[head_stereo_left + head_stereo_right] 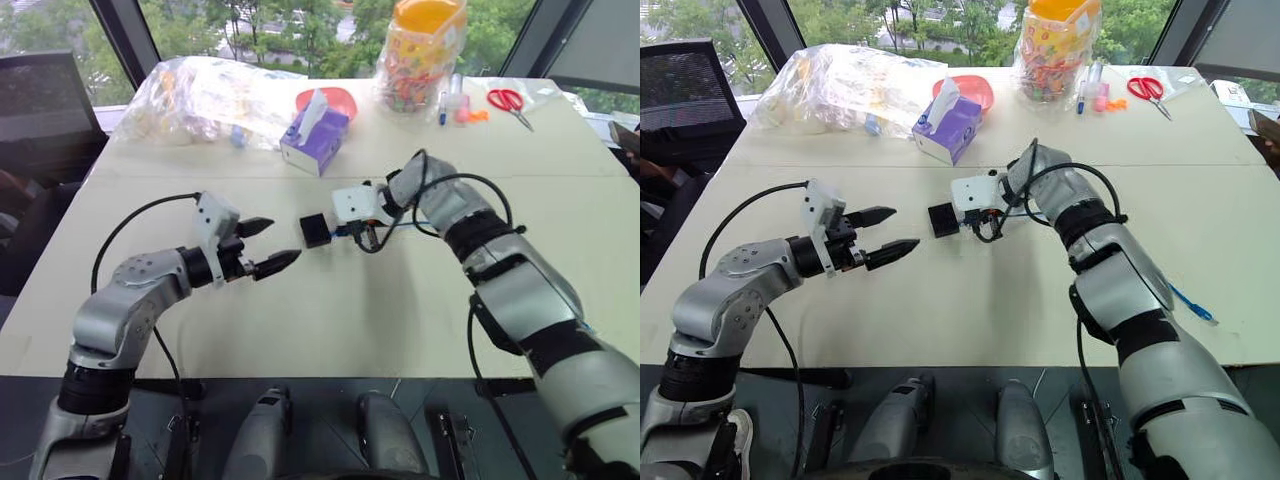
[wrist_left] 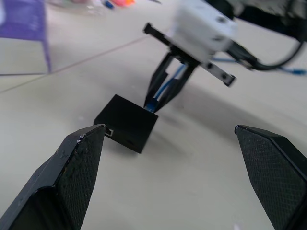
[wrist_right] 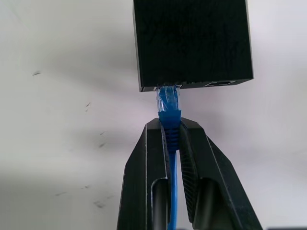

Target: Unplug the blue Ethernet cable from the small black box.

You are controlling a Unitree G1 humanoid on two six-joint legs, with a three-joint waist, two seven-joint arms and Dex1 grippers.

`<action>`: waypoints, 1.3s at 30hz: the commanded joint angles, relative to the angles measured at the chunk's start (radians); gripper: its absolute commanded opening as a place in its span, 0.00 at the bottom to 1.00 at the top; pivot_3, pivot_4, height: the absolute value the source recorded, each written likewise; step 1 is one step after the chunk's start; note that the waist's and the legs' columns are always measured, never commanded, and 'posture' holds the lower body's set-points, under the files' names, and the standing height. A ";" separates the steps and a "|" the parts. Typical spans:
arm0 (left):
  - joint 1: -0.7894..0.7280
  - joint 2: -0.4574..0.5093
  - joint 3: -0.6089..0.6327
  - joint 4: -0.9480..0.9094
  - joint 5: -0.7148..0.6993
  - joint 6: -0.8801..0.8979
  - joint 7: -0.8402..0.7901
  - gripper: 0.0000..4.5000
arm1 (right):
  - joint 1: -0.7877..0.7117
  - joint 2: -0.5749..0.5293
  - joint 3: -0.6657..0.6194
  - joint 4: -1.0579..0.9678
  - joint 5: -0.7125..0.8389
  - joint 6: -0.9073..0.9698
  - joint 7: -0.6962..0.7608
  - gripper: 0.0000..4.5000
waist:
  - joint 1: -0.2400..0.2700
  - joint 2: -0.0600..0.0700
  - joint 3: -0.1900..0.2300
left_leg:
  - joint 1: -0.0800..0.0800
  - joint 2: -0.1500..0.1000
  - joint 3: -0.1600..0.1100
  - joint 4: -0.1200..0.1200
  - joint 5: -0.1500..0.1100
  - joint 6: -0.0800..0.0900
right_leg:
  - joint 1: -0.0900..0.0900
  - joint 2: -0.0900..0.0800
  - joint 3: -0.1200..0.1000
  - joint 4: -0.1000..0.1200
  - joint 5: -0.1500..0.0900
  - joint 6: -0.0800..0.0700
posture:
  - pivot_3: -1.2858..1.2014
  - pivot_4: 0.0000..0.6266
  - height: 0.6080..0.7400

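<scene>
Right wrist: right gripper (image 3: 171,132) clamped on blue Ethernet cable (image 3: 171,172) just behind plug, still seated in small black box (image 3: 192,43).
Left eye: box on table (image 1: 330,320) between grippers; left gripper (image 1: 270,245) spread wide, holding nothing.

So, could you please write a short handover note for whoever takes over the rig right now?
Right gripper: shut on the blue Ethernet cable, just behind its plug.
Left gripper: open, holding nothing, pointing at the small black box from the other side, not touching it.
Box sits on the table, plug in its socket.
Done: cable gripped.
Left: probably steady the box with the left gripper, then pull the plug out.
</scene>
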 commanded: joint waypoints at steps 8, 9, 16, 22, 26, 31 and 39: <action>-0.152 -0.016 0.015 0.109 -0.068 0.038 -0.071 1.00 | 0.491 -0.150 -0.210 -0.790 -0.217 -0.017 -0.512 0.01 | 0.000 0.000 0.000 | 0.000 0.000 0.001 0.001 0.000 0.000 | 0.000 0.000 0.000 0.000 -0.001 -0.001 | 0.52 0.24 0.91; -0.167 -0.015 0.007 0.121 -0.075 0.046 -0.091 1.00 | 0.520 -0.140 -0.219 -0.839 -0.237 -0.006 -0.544 0.01 | -0.005 0.000 0.000 | 0.000 0.000 0.001 0.001 0.000 0.000 | 0.000 0.000 0.000 0.000 -0.001 -0.001 | 0.52 0.24 0.91; -0.250 -0.011 0.004 0.177 -0.144 0.124 -0.187 1.00 | 0.600 -0.110 -0.224 -0.961 -0.309 0.005 -0.651 0.01 | -0.001 0.000 0.000 | 0.001 0.000 0.001 0.003 0.000 0.000 | 0.001 0.000 0.001 0.000 -0.001 -0.003 | 0.52 0.24 0.91; -0.286 0.005 0.011 0.199 -0.169 0.156 -0.223 1.00 | 0.612 -0.131 -0.208 -0.967 -0.299 -0.028 -0.635 0.01 | 0.000 -0.001 0.000 | 0.000 0.000 0.001 0.003 0.000 0.000 | 0.002 -0.001 0.001 0.000 -0.002 -0.004 | 0.52 0.24 0.91; -0.287 0.003 0.004 0.204 -0.163 0.147 -0.229 0.72 | 0.603 -0.129 -0.205 -0.971 -0.293 -0.034 -0.628 0.00 | -0.003 -0.001 0.000 | 0.001 0.000 0.001 0.003 0.000 0.000 | 0.002 0.000 0.000 0.000 -0.002 -0.003 | 0.52 0.24 0.91; -0.280 -0.010 -0.029 0.208 -0.137 0.122 -0.242 0.24 | 0.590 -0.129 -0.199 -0.980 -0.291 -0.045 -0.614 0.00 | -0.001 -0.001 0.000 | 0.001 0.000 0.001 0.003 0.000 0.000 | 0.002 -0.001 0.001 0.000 -0.002 -0.004 | 0.52 0.24 0.91; -0.270 -0.013 -0.064 0.223 -0.091 0.091 -0.270 0.10 | 0.599 -0.123 -0.213 -0.999 -0.243 -0.018 -0.575 0.00 | -0.001 -0.001 0.000 | 0.001 0.000 0.001 0.003 0.000 0.000 | 0.002 -0.001 0.000 0.000 -0.002 -0.004 | 0.52 0.24 0.91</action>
